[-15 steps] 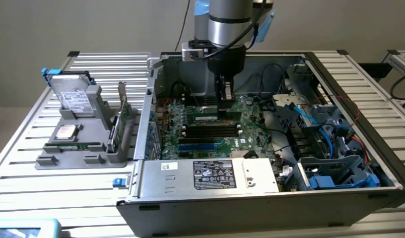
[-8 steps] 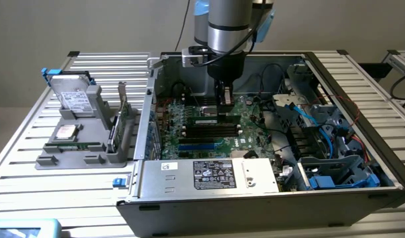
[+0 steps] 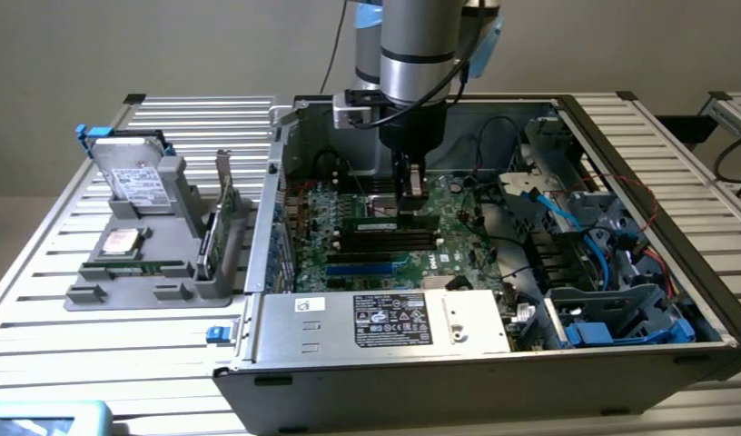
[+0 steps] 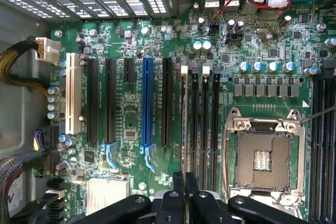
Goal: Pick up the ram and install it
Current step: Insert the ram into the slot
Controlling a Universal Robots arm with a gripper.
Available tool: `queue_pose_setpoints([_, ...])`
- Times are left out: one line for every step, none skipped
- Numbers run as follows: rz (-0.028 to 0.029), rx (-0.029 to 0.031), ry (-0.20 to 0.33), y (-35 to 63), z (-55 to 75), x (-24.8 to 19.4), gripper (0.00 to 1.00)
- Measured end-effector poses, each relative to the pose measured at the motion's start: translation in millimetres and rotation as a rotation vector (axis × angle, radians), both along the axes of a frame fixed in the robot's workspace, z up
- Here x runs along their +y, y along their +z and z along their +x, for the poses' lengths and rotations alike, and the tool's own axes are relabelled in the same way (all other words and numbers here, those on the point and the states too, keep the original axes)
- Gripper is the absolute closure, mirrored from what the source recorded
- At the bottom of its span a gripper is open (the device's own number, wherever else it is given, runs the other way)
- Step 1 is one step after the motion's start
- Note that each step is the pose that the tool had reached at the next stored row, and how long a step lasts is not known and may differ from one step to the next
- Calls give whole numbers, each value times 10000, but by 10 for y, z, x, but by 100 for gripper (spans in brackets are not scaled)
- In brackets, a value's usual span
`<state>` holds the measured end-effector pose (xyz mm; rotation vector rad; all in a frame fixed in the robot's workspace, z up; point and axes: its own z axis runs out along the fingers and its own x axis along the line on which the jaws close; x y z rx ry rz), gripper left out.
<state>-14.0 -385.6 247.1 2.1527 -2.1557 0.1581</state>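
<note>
Inside the computer case (image 3: 468, 391), the ram (image 3: 373, 222) stands on a motherboard (image 3: 453, 218) slot, the gripper (image 3: 410, 213) above one end.

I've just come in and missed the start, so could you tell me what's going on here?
The robot arm reaches into the open computer case, its gripper shut on the ram. The stick stands on edge in line with one of the motherboard memory slots, beside empty ones. Whether it is fully seated cannot be told.

One hand (image 4: 185, 177), one ram (image 4: 184, 119) running out from its fingertips. Beside the ram, three black memory slots (image 4: 205, 124). Farther out from the hand: one blue slot (image 4: 147, 103), one white slot (image 4: 72, 93), one processor socket (image 4: 262, 161), all in one open case (image 3: 468, 391).
</note>
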Motion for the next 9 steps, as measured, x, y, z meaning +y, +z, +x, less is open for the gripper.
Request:
queue_pose_setpoints([1,-1,1,-9,0,0,87])
queue_pose_setpoints([0,0,2,-15,0,-1,87])
queue_pose_setpoints([-1,0,5,-20,0,-4,87])
queue_pose_setpoints([0,-2,9,-26,0,-5,87])
queue_pose_setpoints([-1,-2,14,-31,0,-8,87])
queue_pose_setpoints([1,-3,21,-37,0,-9,87])
queue_pose_setpoints([1,-3,28,-42,0,-9,87])
queue_pose_setpoints([0,-3,33,-42,0,-9,87])
queue_pose_setpoints([-1,-3,35,-42,0,-10,87])
